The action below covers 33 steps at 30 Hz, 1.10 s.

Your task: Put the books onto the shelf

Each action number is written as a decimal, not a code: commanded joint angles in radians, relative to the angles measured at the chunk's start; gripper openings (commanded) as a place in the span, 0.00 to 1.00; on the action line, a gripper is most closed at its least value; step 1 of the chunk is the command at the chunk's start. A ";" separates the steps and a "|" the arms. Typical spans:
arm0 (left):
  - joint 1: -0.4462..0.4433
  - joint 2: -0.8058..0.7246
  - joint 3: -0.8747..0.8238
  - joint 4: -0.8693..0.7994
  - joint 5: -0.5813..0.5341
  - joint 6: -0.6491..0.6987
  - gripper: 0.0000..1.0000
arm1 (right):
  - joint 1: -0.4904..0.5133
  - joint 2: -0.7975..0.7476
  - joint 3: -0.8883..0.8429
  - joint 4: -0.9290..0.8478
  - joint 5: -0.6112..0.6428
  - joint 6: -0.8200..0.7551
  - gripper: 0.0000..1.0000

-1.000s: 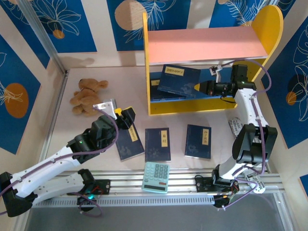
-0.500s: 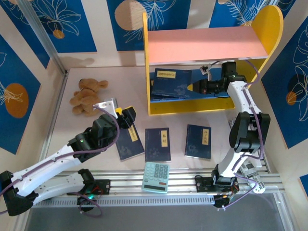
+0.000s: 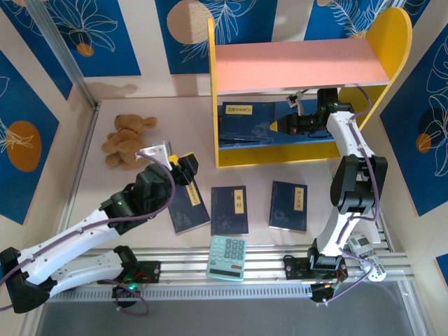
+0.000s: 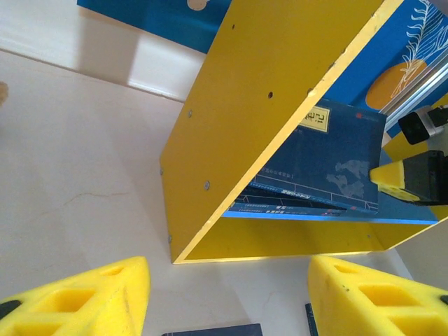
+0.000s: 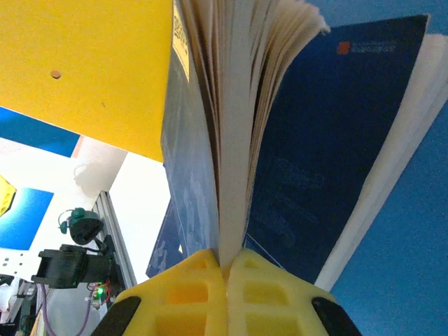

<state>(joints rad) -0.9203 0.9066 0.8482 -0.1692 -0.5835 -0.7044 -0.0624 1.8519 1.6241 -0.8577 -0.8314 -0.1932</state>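
Note:
The shelf (image 3: 301, 63) has a pink top board, yellow sides and a blue lower board. My right gripper (image 3: 278, 126) reaches into the lower tier, shut on a navy book (image 3: 246, 119) that lies over other books there. In the right wrist view the right gripper (image 5: 225, 262) pinches the book (image 5: 308, 140) by its pages and one cover. Three more books lie on the table: left (image 3: 187, 207), middle (image 3: 229, 210), right (image 3: 288, 205). My left gripper (image 3: 183, 170) hovers open over the left one, its fingers (image 4: 91, 294) wide apart, facing the shelf (image 4: 266, 105).
A mint-green calculator (image 3: 227, 257) lies at the near edge below the middle book. A brown teddy bear (image 3: 127, 138) sits at the back left. Blue patterned walls close in the left, back and right sides.
My right gripper has carried its book leftward and deeper into the shelf's lower tier, and the book now lies flatter. The left arm has stayed still.

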 commanded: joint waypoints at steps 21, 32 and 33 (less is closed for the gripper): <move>0.023 -0.004 0.017 -0.012 0.010 -0.006 0.61 | 0.044 0.058 0.114 -0.123 0.037 -0.094 0.00; 0.024 -0.011 0.009 -0.014 0.008 -0.010 0.61 | 0.045 0.084 0.143 -0.117 0.097 -0.066 0.16; 0.024 -0.012 0.008 -0.014 0.008 -0.012 0.61 | 0.046 0.086 0.144 -0.114 0.102 -0.063 0.18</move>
<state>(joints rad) -0.9089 0.9062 0.8482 -0.1738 -0.5762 -0.7078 -0.0250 1.9343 1.7283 -0.9588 -0.7212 -0.2584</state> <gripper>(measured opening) 0.614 0.172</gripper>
